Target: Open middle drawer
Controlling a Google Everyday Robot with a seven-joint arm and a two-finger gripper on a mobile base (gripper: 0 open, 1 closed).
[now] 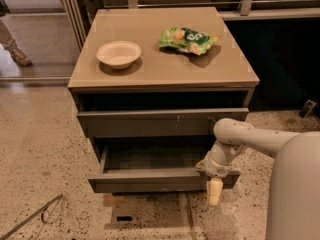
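The middle drawer (150, 180) is a plain dark grey-brown front without a handle, below the wider top front (150, 123). It stands pulled out toward me, and its dark, empty inside (150, 156) shows. My gripper (215, 185) is at the drawer's right end. It reaches down over the front's top edge, with a pale tip hanging in front of it. The lowest front is hidden under the pulled-out drawer.
A white bowl (118, 54) and a green snack bag (187, 39) lie on the cabinet top (165, 71). My pale arm and body (295, 189) fill the lower right. A thin rod (30, 218) lies on the speckled floor at lower left. A person's shoe (19, 56) shows at far left.
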